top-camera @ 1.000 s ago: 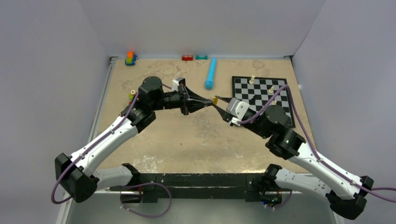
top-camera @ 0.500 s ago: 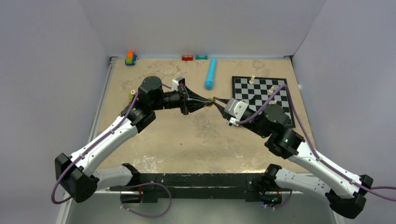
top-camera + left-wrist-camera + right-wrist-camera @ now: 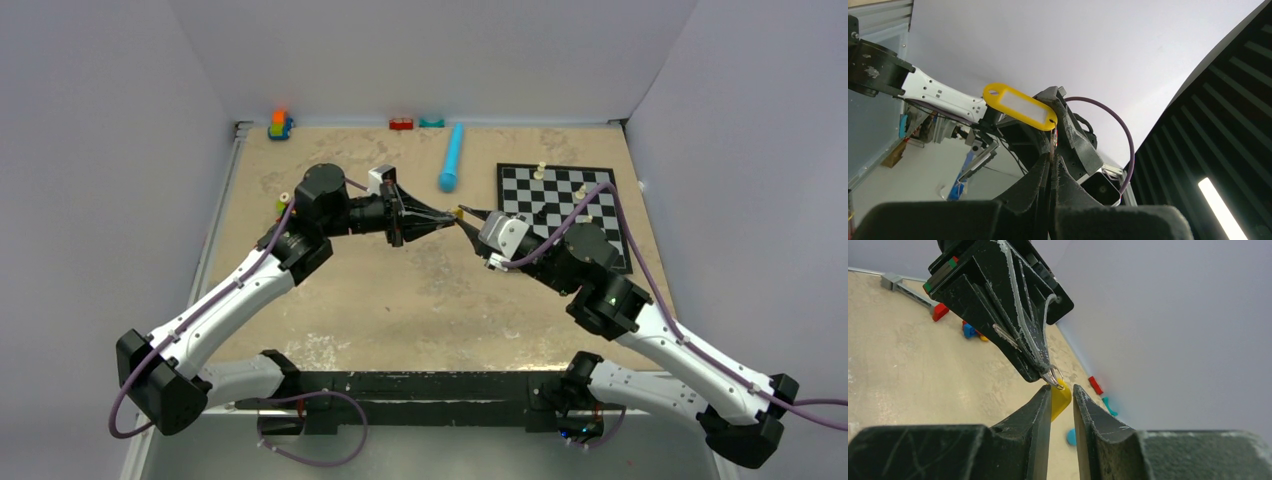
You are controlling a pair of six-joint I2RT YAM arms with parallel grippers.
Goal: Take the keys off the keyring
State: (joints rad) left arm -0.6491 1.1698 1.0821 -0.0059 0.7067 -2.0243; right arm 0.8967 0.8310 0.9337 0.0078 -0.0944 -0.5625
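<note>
Left claw (image 3: 1053, 161) pinches shut on the keyring (image 3: 1054, 376); right claw (image 3: 1062, 390), barely parted, straddles its yellow tag (image 3: 1020, 106), possibly gripping it.

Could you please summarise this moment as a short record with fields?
left gripper: shut on the keyring, in mid-air
right gripper: jaws slightly apart, tips meeting the left gripper's tips
yellow tag: attached to the keyring, one end in the gap between the right gripper's fingers
keys: can't make out clearly whether any are on the ring
background: chessboard and blue tube on the far side
</note>
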